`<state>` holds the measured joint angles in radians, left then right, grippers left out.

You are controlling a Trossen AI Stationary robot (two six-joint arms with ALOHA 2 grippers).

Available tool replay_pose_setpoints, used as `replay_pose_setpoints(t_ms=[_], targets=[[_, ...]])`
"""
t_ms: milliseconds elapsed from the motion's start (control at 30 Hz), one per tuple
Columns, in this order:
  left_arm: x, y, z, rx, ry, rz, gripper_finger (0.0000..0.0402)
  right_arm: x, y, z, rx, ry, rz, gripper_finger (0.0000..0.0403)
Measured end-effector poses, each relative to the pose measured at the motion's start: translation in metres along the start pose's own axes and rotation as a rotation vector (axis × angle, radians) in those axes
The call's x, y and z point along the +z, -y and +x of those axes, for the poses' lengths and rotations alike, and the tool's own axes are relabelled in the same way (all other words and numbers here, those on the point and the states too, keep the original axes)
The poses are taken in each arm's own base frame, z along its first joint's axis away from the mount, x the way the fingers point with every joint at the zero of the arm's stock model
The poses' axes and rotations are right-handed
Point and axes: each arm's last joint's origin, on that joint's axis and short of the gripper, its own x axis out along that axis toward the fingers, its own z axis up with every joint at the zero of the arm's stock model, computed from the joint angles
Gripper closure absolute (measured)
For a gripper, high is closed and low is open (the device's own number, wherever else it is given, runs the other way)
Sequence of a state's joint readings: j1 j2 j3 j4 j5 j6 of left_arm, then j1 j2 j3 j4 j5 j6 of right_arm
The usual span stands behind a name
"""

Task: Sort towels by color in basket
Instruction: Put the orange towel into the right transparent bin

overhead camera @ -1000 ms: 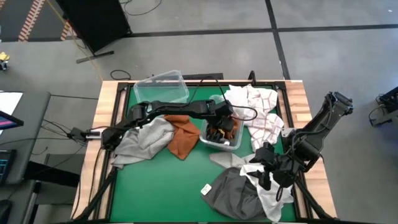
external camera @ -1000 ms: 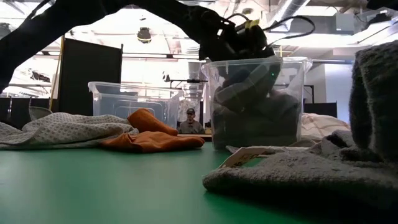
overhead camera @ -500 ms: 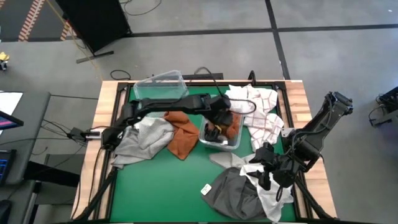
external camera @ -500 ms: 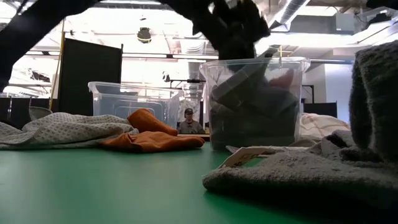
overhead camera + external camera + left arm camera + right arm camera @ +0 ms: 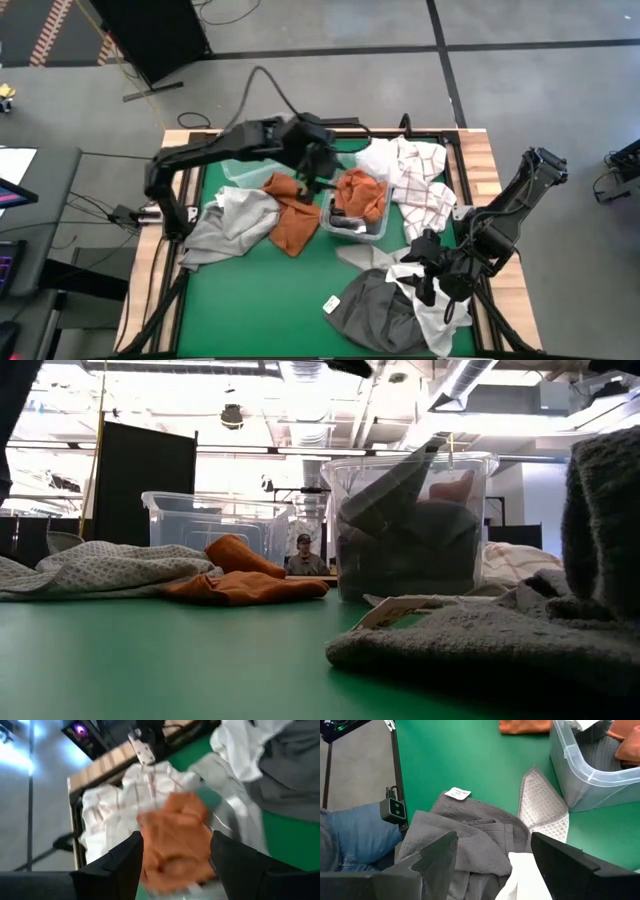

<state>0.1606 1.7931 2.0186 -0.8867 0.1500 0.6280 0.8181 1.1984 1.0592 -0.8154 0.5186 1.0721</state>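
Towels, high view: you have a rust orange towel (image 5: 361, 192) bunched in the clear bin (image 5: 352, 226) at the table's middle; a second rust orange towel (image 5: 293, 218) lies crumpled on the green table (image 5: 260, 290) just left of the bin, touching a soft light grey towel (image 5: 230, 225); the red-checked white towels (image 5: 415, 175) are heaped to the bin's right; a thick dark grey towel (image 5: 375, 310) is piled at the near edge beside a plain white towel (image 5: 432, 300).
Left gripper, high view: your left gripper (image 5: 318, 168) is over the far-left edge of the bin, beside an empty clear bin (image 5: 238, 165); half a second ago it was down inside the towel bin, and the orange cloth now lies bare on top there.
Right gripper, high view: your right gripper (image 5: 430, 275) sits over the white and dark grey heap, as it did before.
Low view: the bin's ribbed clear plastic walls show dark cloth with orange at the top; the arm that hung over its rim is gone from there.
Left wrist view: the picture is smeared; the fingers (image 5: 115, 865) stand apart with the orange towel beyond them.
Right wrist view: you see waffle-textured grey cloth and a paper label; the fingers (image 5: 437, 857) are spread, holding nothing.
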Motion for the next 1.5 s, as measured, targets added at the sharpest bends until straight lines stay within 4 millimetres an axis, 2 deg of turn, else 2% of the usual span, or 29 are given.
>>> replay_pose_setpoints(t_ms=[167, 333, 500, 700, 833, 1033, 1233, 1500], targets=[[-0.011, 0.014, -0.035, -0.063, -0.153, -0.051, 0.0183, 0.0, 0.0, 0.0, -0.002, -0.001, -0.009, 0.0107], [-0.029, 0.027, -0.04, -0.171, -0.338, -0.174, 0.0183, 0.0, 0.001, 0.0, -0.007, -0.003, -0.013, 0.0107], [-0.056, 0.042, -0.015, -0.22, -0.498, -0.252, 0.0183, 0.0, 0.001, 0.0, -0.008, -0.001, -0.015, 0.0107], [-0.101, 0.066, 0.028, -0.271, -0.633, -0.27, 0.0183, 0.0, 0.001, 0.0, -0.007, 0.0, -0.014, 0.0107], [-0.129, 0.082, 0.051, -0.284, -0.665, -0.283, 0.0183, 0.0, 0.001, 0.0, -0.007, 0.001, -0.025, 0.0107], [-0.163, 0.102, 0.073, -0.27, -0.678, -0.336, 0.0183, 0.0, 0.001, 0.0, -0.008, 0.001, -0.029, 0.0107], [-0.183, 0.113, 0.087, -0.217, -0.654, -0.352, 0.0183, 0.0, 0.001, 0.0, -0.008, 0.001, -0.033, 0.0107], [-0.187, 0.111, 0.094, -0.08, -0.624, -0.318, 0.0183, 0.0, 0.001, 0.0, -0.011, 0.0, -0.039, 0.0107]])
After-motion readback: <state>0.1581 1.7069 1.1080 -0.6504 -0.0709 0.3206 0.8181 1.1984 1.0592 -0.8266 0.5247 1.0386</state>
